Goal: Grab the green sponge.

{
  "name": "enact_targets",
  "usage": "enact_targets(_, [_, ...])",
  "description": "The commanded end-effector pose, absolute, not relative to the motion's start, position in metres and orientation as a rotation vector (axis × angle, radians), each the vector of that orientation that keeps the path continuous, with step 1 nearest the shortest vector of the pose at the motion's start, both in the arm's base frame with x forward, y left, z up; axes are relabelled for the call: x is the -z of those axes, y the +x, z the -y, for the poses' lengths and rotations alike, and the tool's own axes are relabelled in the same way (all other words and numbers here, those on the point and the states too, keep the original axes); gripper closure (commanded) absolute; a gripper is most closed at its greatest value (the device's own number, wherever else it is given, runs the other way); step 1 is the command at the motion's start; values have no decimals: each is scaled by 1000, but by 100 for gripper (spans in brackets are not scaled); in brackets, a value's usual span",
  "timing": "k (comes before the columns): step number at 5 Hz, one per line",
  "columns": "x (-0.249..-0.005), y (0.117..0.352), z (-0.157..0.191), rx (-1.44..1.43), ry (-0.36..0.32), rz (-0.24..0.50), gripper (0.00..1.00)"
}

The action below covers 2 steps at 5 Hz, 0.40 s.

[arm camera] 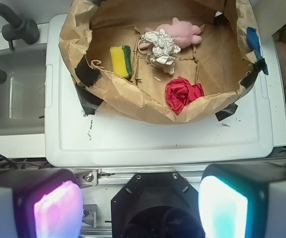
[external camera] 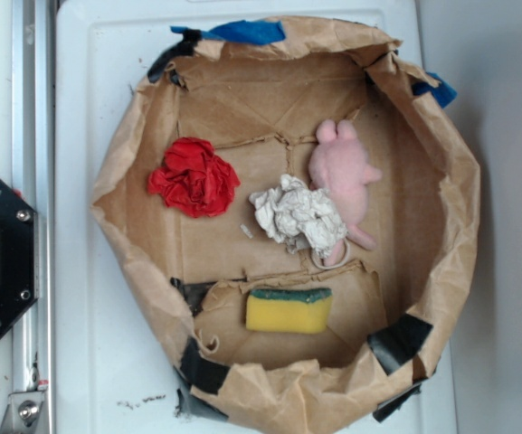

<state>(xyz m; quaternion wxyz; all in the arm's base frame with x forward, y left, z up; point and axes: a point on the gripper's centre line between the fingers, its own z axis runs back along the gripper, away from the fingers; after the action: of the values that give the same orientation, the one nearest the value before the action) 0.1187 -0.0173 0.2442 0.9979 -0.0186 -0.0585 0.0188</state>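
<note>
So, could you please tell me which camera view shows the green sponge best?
The exterior view: the green sponge lies large and unobstructed from above, its yellow foam and dark green edge plain. The wrist view shows it smaller and farther off, inside the paper nest, yet fully visible.

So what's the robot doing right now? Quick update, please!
Gripper open, far from bin. Green sponge lies untouched on the paper floor. Nothing blocking it.

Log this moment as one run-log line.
phase: pre-approach | gripper: open, empty, outside paper bin | green sponge: untouched, flat on bin floor, apart from paper wad | contact: none
</note>
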Motion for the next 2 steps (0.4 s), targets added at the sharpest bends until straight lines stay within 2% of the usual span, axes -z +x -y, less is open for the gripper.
enact_targets(1, [-244, 119, 17, -38, -37, 117, 0])
enact_targets(2, [-244, 169, 23, -53, -95, 114, 0])
